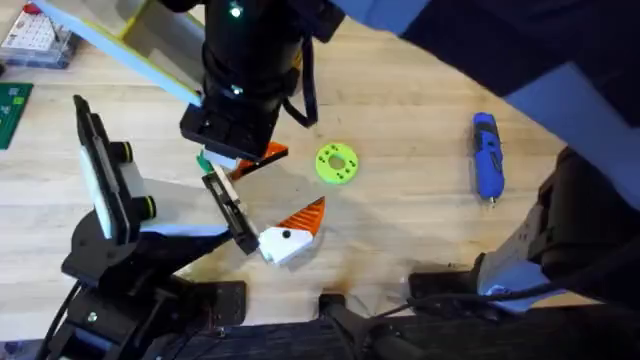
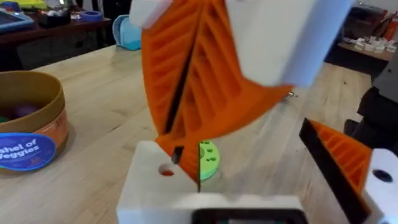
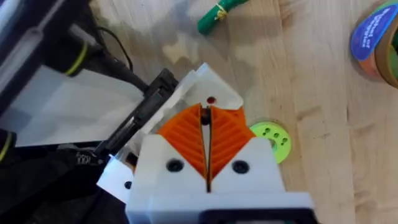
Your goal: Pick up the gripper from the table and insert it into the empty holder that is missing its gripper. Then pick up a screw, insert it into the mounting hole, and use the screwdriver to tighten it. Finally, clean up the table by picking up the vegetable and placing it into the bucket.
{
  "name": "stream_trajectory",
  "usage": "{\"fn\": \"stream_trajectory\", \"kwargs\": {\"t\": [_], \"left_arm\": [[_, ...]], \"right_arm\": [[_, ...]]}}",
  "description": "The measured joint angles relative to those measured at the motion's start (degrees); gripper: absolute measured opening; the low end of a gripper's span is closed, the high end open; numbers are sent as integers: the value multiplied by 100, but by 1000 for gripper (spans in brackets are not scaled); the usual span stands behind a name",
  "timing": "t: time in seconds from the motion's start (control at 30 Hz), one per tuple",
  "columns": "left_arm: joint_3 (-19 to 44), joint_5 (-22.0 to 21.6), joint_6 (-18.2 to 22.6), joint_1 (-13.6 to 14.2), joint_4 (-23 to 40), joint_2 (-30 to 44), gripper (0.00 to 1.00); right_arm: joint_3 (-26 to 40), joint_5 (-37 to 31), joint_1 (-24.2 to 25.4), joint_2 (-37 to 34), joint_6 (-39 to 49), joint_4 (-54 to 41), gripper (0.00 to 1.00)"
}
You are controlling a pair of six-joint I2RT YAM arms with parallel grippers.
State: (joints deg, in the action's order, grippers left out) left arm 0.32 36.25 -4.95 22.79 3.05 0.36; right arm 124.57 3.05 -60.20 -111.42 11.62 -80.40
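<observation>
My right gripper (image 3: 205,112) reaches across the table (image 1: 420,230), shut on a small dark piece that looks like the screw. Its tips (image 2: 177,149) stand at a red-marked hole in the white base (image 3: 214,93) of the gripper (image 1: 265,155). That gripper sits at one end of the black rail holder (image 1: 230,210) on my left arm. A matching orange finger (image 1: 303,220) sits at the rail's other end, so my left gripper (image 1: 300,180) is open. The blue screwdriver (image 1: 487,155) lies at the right. The green vegetable (image 3: 221,14) lies by the rail's far end.
A lime-green disc with holes (image 1: 336,163) lies just right of the holder. At the far left are a parts box (image 1: 35,35), a green board (image 1: 12,110) and a yellow-edged tray (image 1: 130,40). My right arm hangs large over the table's back centre.
</observation>
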Motion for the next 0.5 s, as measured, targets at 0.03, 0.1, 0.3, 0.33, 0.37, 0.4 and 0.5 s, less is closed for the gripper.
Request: {"fn": "stream_trajectory", "kwargs": {"t": [0.03,0.1,0.3,0.33,0.37,0.4,0.5], "left_arm": [[0,0,0,0,0,0,992],[0,0,0,0,0,0,992],[0,0,0,0,0,0,992],[0,0,0,0,0,0,992],[0,0,0,0,0,0,992],[0,0,0,0,0,0,992],[0,0,0,0,2,0,992]], "right_arm": [[0,0,0,0,0,0,11],[0,0,0,0,0,3,11],[0,0,0,-22,0,8,11],[4,0,0,-38,0,18,11],[4,0,0,-61,0,25,11],[4,0,0,-83,0,27,11],[4,0,0,-147,0,45,11]]}}
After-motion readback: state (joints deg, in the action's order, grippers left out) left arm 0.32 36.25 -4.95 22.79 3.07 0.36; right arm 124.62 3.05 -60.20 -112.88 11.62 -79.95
